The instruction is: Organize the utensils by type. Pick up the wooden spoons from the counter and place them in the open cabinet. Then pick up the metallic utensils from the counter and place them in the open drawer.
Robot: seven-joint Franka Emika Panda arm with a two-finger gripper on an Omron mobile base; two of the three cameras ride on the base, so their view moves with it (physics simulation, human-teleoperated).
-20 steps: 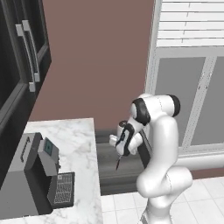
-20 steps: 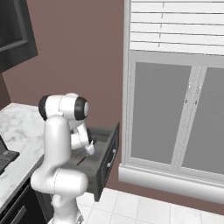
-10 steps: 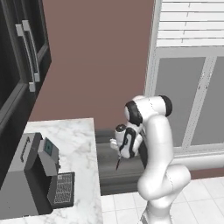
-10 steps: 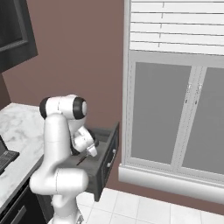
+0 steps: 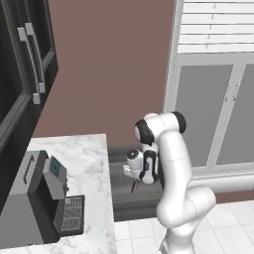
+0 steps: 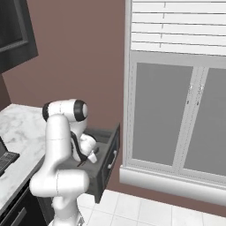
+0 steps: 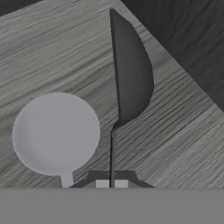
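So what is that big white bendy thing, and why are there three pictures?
That white thing is a robot arm in a pretend kitchen made on a computer. Two pictures come from cameras riding behind the arm, one on each side, so you see the same spot twice. The third comes from a camera on its hand, looking down past its pincer. The arm is reaching into an open drawer beside the marble counter. A grey box-shaped machine sits on that counter. The pincer is shut on a thin dark metal utensil, holding it by the handle above the drawer's floor. A round grey spoon already lies in there.
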